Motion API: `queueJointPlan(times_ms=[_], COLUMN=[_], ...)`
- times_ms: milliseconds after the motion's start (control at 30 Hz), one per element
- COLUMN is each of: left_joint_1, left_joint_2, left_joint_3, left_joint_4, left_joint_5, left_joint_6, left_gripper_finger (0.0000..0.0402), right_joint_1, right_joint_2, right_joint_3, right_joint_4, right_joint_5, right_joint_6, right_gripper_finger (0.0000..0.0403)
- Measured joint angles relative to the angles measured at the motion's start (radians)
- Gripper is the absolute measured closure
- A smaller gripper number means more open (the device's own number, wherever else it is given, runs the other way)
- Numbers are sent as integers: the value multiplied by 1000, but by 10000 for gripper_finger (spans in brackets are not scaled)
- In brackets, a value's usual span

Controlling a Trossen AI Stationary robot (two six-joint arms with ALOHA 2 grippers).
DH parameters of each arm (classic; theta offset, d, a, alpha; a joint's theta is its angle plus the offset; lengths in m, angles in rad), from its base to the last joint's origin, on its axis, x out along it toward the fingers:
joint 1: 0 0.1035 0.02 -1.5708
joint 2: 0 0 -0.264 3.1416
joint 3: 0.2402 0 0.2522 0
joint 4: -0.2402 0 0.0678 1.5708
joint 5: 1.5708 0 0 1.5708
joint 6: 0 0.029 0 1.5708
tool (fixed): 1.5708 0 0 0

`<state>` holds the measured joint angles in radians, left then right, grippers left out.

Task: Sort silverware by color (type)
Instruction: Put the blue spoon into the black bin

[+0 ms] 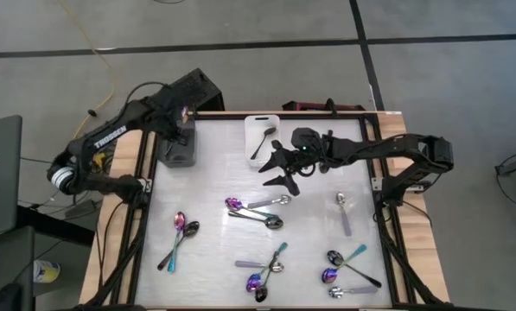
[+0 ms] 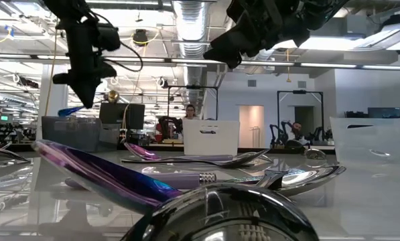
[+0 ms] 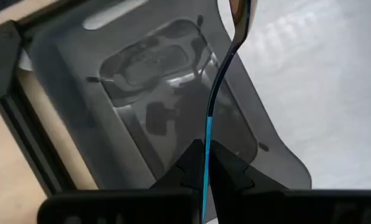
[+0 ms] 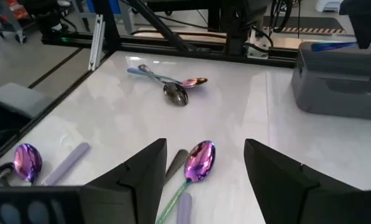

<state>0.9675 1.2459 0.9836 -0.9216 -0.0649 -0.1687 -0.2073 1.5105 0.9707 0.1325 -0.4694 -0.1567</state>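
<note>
The sorting is only beginning. The left gripper point(image 3: 205, 163) is hanging over the grey bin point(image 1: 178, 149) at the far left of the counter point(image 1: 327, 233), with its fingers closed on the teal handle of a purple spoon point(image 3: 217, 93). In my judgement this spoon is about to go in. The left wrist view is showing the bin's bottom, and I see no spoon there yet. The white bin point(image 1: 261, 136) is already holding one dark spoon point(image 1: 264, 141).

The right gripper point(image 1: 281, 168) is hovering near the white bin, with its fingers wide apart and nothing between them. Most of the silverware is still lying loose: a pair at the near left point(image 1: 179, 235), a group in the middle point(image 1: 258, 210), one silver spoon point(image 1: 343, 212) near the right side, and two groups at the near edge.

Only the high view is giving the whole layout. The right wrist view is showing a purple spoon point(image 4: 199, 160) under the open fingers.
</note>
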Motion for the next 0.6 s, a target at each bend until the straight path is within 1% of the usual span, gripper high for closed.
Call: queueJointPlan(times_ms=[167, 300, 600], left_joint_1=[-5, -5, -10], left_joint_2=[64, 115, 213], left_joint_3=[0, 0, 0], left_joint_4=[-29, -62, -56], left_joint_5=[-8, -52, -48], left_joint_6=[13, 41, 78], left_gripper_finger=[402, 402, 402], right_joint_1=[0, 0, 0], right_joint_2=[0, 0, 0], right_joint_3=[0, 0, 0], right_joint_4=[-8, -14, -28], right_joint_5=[0, 0, 0], right_joint_6=[-2, -2, -9], right_gripper_finger=[165, 165, 165])
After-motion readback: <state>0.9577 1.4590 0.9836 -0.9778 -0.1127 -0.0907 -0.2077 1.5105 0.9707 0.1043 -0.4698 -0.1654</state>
